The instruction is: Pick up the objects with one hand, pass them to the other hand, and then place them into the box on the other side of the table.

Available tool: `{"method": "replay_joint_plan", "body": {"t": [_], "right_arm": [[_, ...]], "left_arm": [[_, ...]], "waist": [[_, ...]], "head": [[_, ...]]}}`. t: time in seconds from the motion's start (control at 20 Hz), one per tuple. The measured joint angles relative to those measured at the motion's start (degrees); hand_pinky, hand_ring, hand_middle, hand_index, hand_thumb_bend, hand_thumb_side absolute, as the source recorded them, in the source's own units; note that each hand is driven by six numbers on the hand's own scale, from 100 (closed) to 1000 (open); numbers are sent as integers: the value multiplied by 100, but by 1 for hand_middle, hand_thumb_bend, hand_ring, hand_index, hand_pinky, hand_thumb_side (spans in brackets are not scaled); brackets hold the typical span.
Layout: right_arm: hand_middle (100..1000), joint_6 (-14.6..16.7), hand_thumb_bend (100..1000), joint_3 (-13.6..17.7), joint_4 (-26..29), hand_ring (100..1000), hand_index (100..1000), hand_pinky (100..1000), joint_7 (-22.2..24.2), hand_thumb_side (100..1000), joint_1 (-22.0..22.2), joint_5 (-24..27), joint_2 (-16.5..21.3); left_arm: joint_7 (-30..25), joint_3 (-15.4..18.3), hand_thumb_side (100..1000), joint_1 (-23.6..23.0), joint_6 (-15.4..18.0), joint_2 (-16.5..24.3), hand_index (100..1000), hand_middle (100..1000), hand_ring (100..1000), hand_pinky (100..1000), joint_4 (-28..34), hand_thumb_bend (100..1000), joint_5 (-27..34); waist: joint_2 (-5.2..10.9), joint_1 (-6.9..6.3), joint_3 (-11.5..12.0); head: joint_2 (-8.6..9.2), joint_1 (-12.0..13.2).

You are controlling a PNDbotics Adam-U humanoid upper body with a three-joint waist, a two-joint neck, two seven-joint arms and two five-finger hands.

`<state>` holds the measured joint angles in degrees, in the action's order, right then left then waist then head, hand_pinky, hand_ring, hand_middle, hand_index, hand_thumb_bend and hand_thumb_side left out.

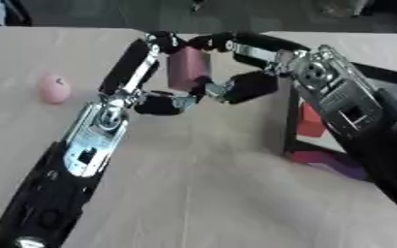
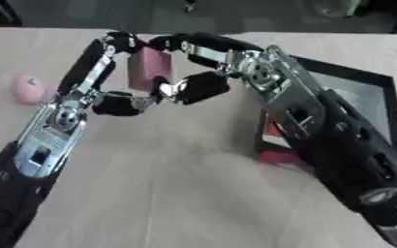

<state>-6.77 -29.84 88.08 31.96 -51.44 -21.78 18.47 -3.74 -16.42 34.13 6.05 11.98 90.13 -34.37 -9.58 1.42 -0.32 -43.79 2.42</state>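
Maroon block (image 1: pixel 188 68) is held above the worktop (image 1: pixel 202 193) between both hands: left hand (image 1: pixel 143 72) and right hand (image 1: pixel 244 68) are each curled around it. Beside the right arm, a black box (image 2: pixel 354 97) is seen.

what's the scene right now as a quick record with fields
stage: handover in mid-air, above the table
held item: maroon block, upright, between both hands
left hand: fingers curled round the block
right hand: fingers curled round the block from the other side
box: dark, at the table's right, partly hidden by the right arm
in box: red thing, shape unclear
still on table: pink ball, far left
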Motion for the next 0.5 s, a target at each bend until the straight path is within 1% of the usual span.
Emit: {"method": "replay_joint_plan", "body": {"t": [0.25,0.5], "right_arm": [[919,-23,100,5,-7,1000,1000,1000,120,567,0,57,0],[908,-134,100,9,91,1000,1000,1000,167,542,4,73,38]], "left_arm": [[27,-1,100,2,-29,-19,528,504,608,725,-37,126,-23],[139,0,100,13,-177,-97,527,497,601,719,-84,103,4]], "waist": [[0,0,-9],[0,0,-34]], "head": [[0,23],[0,47]]}}
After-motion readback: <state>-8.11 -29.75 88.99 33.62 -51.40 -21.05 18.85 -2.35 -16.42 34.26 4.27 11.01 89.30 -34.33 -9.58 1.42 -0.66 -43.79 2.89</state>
